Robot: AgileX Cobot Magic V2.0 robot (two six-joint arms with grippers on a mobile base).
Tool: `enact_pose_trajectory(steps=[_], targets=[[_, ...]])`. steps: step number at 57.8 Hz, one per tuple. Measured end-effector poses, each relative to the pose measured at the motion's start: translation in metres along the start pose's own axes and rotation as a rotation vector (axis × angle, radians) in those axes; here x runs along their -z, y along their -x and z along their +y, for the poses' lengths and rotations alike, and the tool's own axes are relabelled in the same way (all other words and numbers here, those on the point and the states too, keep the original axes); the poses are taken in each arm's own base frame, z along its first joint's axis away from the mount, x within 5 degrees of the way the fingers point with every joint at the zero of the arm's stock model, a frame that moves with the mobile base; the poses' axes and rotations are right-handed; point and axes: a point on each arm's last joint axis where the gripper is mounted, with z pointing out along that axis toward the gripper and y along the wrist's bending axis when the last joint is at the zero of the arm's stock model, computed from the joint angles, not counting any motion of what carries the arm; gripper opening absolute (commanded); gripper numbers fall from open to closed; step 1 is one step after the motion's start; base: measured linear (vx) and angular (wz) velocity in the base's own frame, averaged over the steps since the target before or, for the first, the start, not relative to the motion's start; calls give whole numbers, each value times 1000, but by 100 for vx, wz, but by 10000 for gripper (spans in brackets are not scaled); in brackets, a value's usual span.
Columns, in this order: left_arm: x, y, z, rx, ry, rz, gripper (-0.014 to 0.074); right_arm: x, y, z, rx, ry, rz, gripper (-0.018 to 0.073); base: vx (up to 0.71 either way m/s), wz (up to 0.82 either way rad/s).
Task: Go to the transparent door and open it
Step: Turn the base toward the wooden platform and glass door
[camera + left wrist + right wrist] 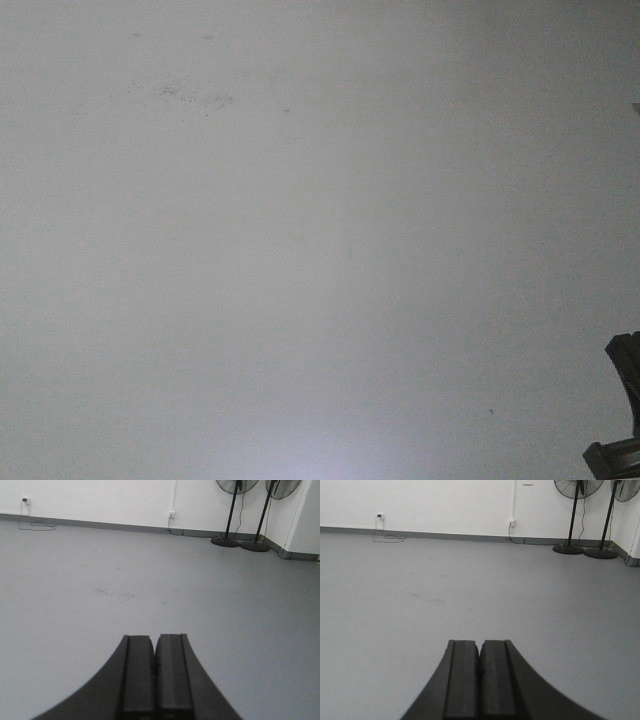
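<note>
Grey floor [240, 605] stretches to a white wall [445, 505] with two pedestal fans [568, 548] in the far right corner. The transparent door shows in none of my views, so I judge I am at the driving step, with the door not yet found. My left tool [155, 645] and right tool [480, 647] both have their jaws pressed together on nothing; next I need to turn the base until the door and its handle come into sight, then roll up to it.
</note>
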Motion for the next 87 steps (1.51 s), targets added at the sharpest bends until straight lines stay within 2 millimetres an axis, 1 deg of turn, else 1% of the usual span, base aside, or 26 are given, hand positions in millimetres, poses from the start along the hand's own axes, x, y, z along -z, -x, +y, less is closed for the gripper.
enact_pose_trajectory(steps=[55,87], targets=[[0,0,0,0,0,0,4,0,0,0,0,0,0,-3,1,2],[0,0,0,0,0,0,4,0,0,0,1,0,0,-3,14,14]])
